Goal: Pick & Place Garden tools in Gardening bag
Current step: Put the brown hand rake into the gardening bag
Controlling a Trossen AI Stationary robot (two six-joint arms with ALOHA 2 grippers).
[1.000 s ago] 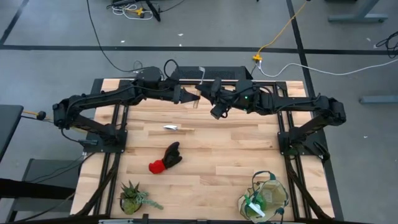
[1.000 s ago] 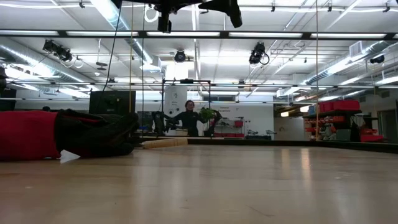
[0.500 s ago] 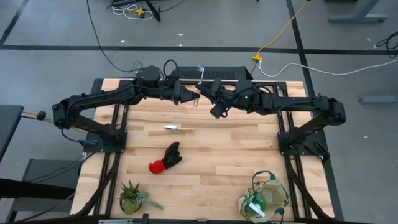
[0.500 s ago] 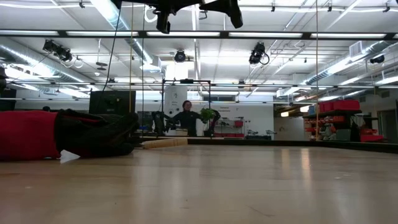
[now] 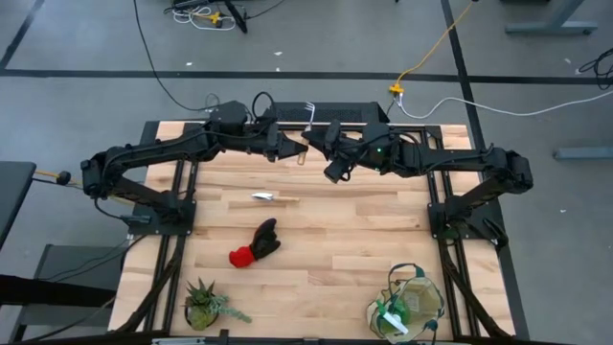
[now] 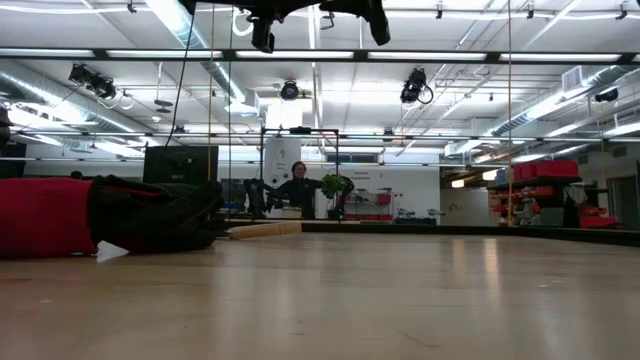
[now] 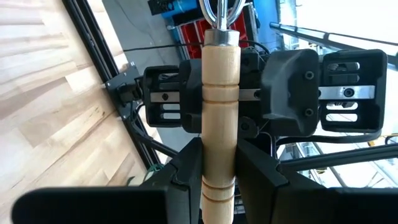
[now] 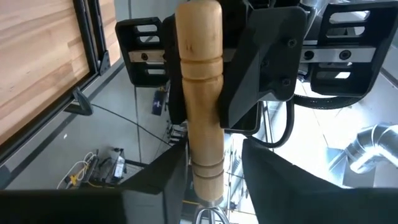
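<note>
We assess this as an industrial robotics lab: open hall with grey concrete floor (image 5: 86, 38), trailing cables (image 5: 163, 81), ceiling strip lights (image 6: 440, 55), exposed ducting (image 6: 530, 115), and red storage racks (image 6: 545, 170) beyond.

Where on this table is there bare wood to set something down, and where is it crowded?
Bare wood lies between the gloves and the gardening bag, and along the right side above the bag. The near left corner holds the potted plant. The far edge is crowded: the left gripper and the right gripper meet at the rake, above the trowel.
</note>
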